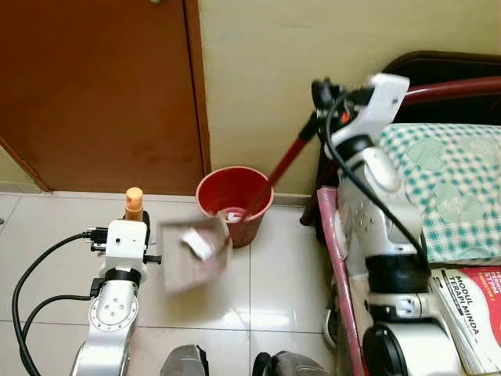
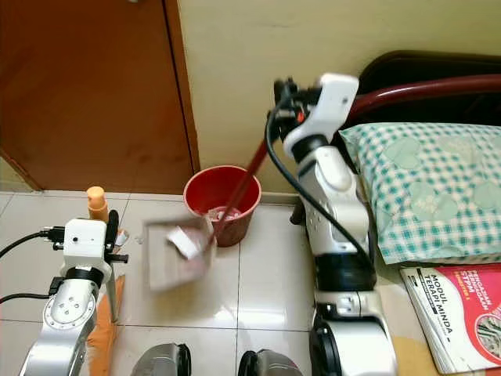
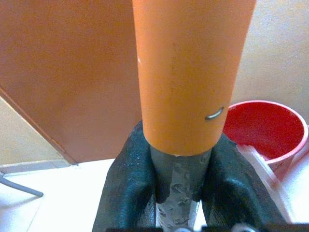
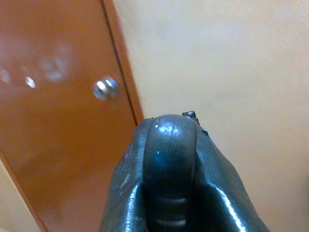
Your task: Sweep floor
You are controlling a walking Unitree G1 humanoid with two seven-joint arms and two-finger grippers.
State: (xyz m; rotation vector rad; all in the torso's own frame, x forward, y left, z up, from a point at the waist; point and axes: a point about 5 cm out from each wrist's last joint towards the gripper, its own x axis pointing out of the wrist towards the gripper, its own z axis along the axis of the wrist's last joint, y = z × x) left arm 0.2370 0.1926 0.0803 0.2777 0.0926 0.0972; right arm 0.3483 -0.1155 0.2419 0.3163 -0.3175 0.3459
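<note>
My left gripper [image 3: 178, 186] is shut on a broom handle [image 1: 135, 202] with an orange top and a grey shaft, held upright at the lower left. Orange bristles [image 2: 102, 333] show by the floor. My right gripper [image 1: 325, 95] is raised high by the wall, shut on the black grip [image 4: 171, 159] of a dustpan's long red handle [image 1: 286, 160]. The handle slants down to the grey dustpan [image 1: 196, 254], which is blurred and tilted beside a red bucket [image 1: 205, 188], with a pale scrap on it. Some pale litter lies inside the bucket.
A brown door [image 1: 102, 86] stands at the back left, a cream wall [image 1: 282, 70] behind the bucket. A bed with a green checked pillow [image 1: 446, 188] and a magazine [image 1: 477, 305] is close on the right. White floor tiles [image 1: 274, 274] lie in front.
</note>
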